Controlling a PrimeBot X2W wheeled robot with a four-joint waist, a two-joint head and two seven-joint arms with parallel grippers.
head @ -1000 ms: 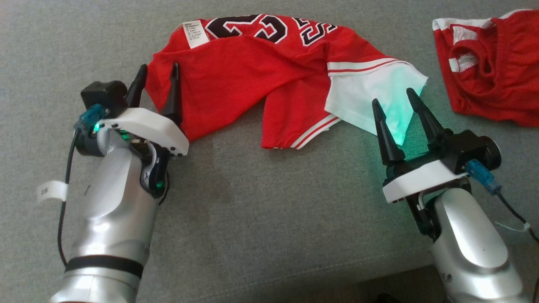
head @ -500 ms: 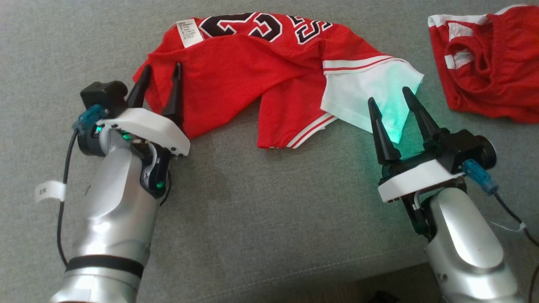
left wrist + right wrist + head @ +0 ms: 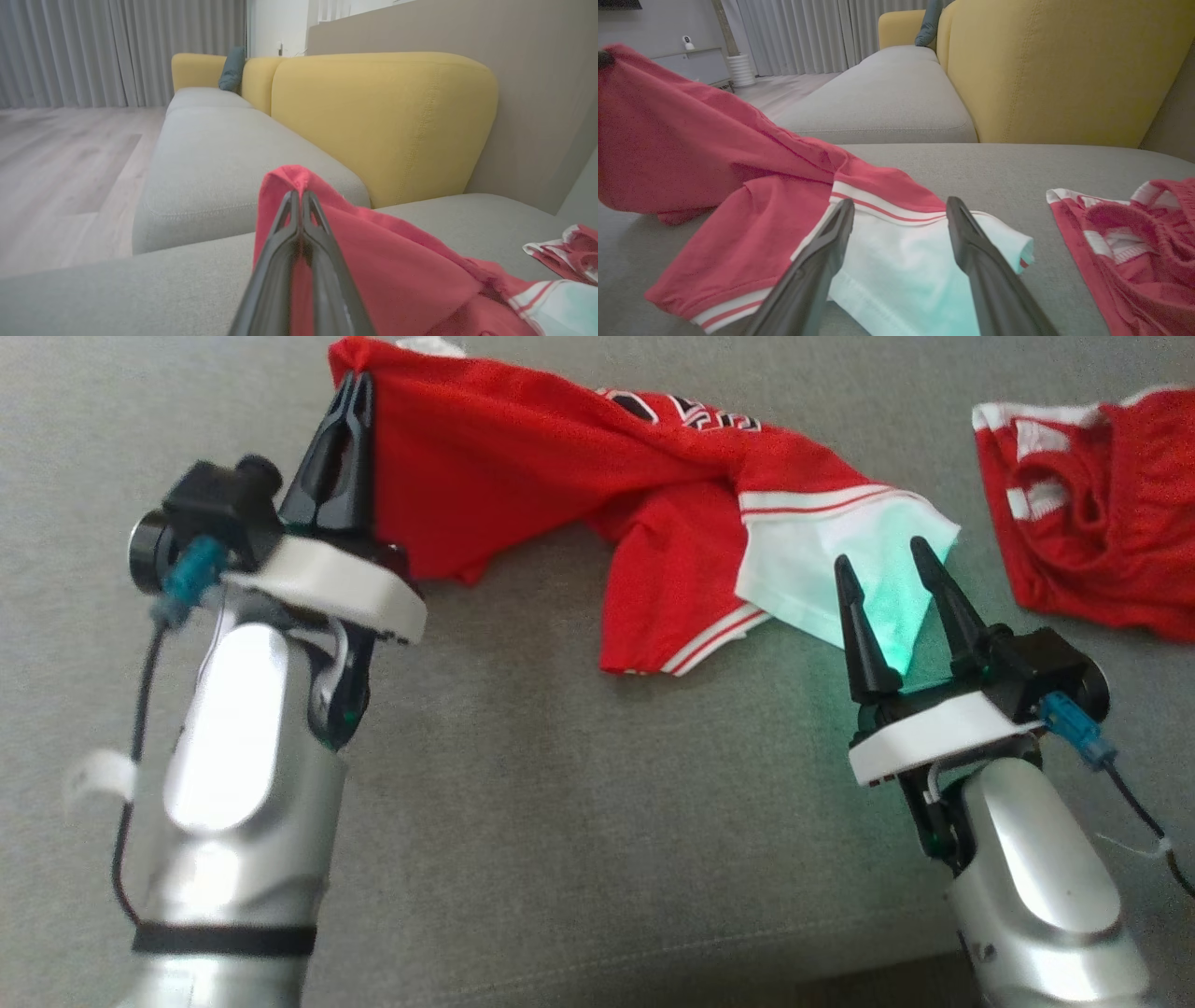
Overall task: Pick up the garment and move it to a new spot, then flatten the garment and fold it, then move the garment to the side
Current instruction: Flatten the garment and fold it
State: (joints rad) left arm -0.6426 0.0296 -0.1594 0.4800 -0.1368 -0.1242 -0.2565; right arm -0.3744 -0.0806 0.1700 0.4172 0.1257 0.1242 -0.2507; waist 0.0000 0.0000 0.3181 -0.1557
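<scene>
Red jersey (image 3: 523, 476) sprawls crumpled across the grey sofa seat (image 3: 560, 803), with one corner held up off the cushion by the left gripper (image 3: 353, 383), jaws clenched on the fabric. Right gripper (image 3: 881, 553) hovers with jaws released and spread wide over the jersey's white panel (image 3: 803, 569). A second red garment (image 3: 1092, 551) lies well apart on the right.

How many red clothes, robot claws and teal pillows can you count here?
Red clothes: 2, the jersey pinched in the shut left claw, and a red mesh garment lying apart from it.
Robot claws: 2, the left claw and the open right claw at the jersey's white sleeve.
Teal pillows: 1, the teal pillow far off.
Total: 5
</scene>
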